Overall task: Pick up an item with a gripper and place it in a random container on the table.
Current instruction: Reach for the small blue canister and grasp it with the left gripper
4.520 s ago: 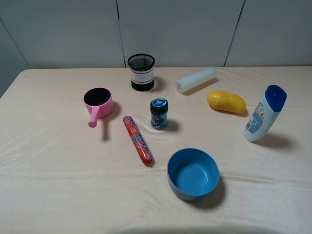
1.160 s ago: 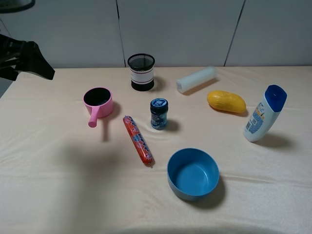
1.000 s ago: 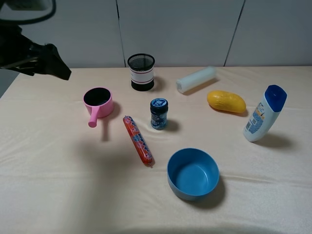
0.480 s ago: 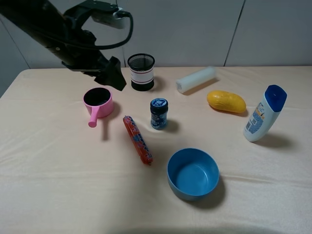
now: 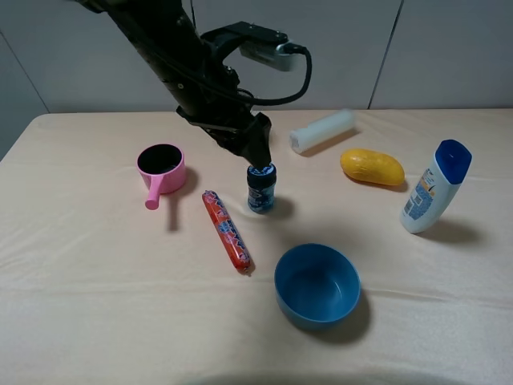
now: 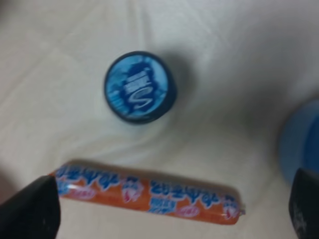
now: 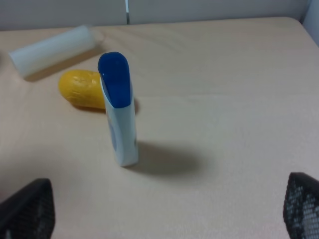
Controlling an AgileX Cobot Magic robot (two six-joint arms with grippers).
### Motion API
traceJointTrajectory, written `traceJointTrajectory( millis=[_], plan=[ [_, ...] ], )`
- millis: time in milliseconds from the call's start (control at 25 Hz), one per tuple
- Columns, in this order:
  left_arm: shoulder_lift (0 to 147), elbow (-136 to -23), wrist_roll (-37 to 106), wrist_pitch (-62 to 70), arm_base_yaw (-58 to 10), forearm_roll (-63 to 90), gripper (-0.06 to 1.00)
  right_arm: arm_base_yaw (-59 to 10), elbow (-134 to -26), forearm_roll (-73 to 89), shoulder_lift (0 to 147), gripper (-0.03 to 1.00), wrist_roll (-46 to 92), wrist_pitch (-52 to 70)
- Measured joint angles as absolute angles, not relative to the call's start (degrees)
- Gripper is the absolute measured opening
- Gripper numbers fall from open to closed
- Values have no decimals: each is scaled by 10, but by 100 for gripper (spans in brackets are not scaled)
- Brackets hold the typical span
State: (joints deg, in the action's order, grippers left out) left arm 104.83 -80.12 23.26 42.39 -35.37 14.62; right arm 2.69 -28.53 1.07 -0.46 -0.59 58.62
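Observation:
The small dark blue jar [image 5: 261, 188] stands upright at the middle of the cream table [image 5: 80, 305]. My left gripper [image 5: 258, 151] hangs just above its cap, reaching in from the far left. In the left wrist view the jar's cap [image 6: 140, 87] shows from above, and the gripper [image 6: 167, 211] is open and empty, its fingertips [image 6: 30, 211] wide apart. The pink saucepan-shaped cup [image 5: 162, 167] sits left of the jar, handle toward the front. My right gripper [image 7: 164, 209] is open and empty, back from the tall lotion bottle [image 7: 118, 109]; the high view does not show it.
A red sausage stick [image 5: 228, 231] lies front-left of the jar. A blue bowl [image 5: 317, 285] sits in front. A white cylinder [image 5: 322, 131], a yellow oval object [image 5: 372, 167] and the lotion bottle [image 5: 434, 187] are on the right. My left arm hides the black mesh cup.
My left arm has swung in from the far left, passed over the pink cup and now hangs above the jar. No object on the table has moved.

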Motion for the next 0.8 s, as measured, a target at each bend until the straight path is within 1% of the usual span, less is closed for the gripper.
traceJointTrajectory(
  millis=[480, 640, 800],
  plan=[
    [1167, -974, 208, 519, -356, 146, 92, 27, -285, 11, -5, 69, -6, 586],
    [1201, -1010, 206, 553, -356, 146, 92, 27, -285, 11, -5, 69, -6, 586],
    [1223, -1017, 205, 573, -356, 145, 92, 27, -285, 11, -5, 69, -6, 586]
  ],
)
